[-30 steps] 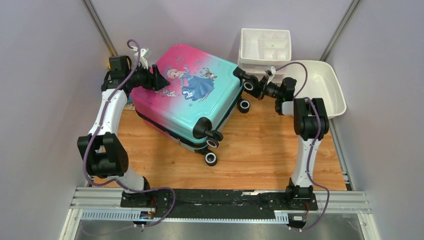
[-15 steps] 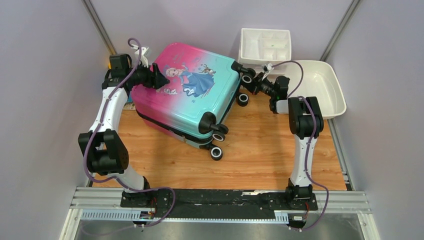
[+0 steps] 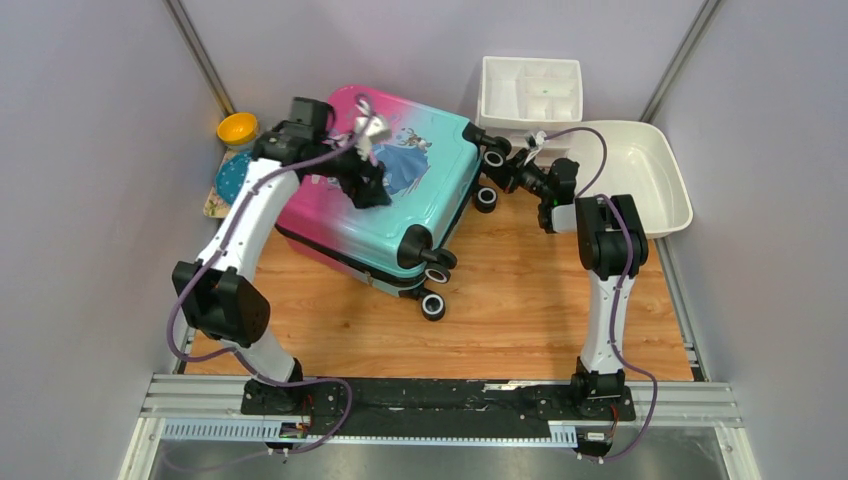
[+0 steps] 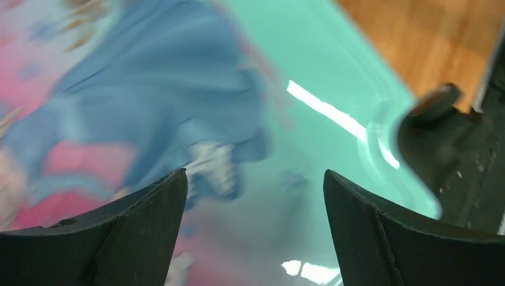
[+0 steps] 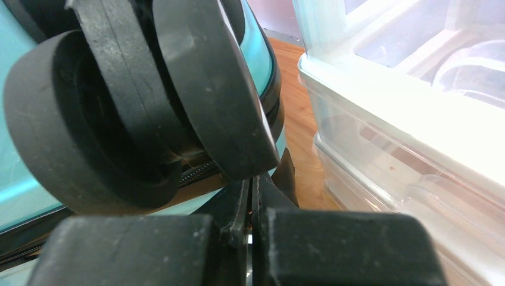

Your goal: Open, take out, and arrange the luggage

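While the suitcase lies zipped and flat, picture side up, toward 11 o'clock on the worktop, its wheeled end faces 4 o'clock. The left pincer hovers released just above the printed shell, fingers wide apart. The right pincer is clenched at the zip seam under a wheel at the suitcase's 2 o'clock corner. Whether it pinches anything cannot be told. A white organiser stands near, at 1 o'clock.

You've got the luggage lying flat, print side up, halves together, looks shut. It sits diagonal on the table, far-left part: pink end twd back-left, teal end w/ black wheels twd near-right.
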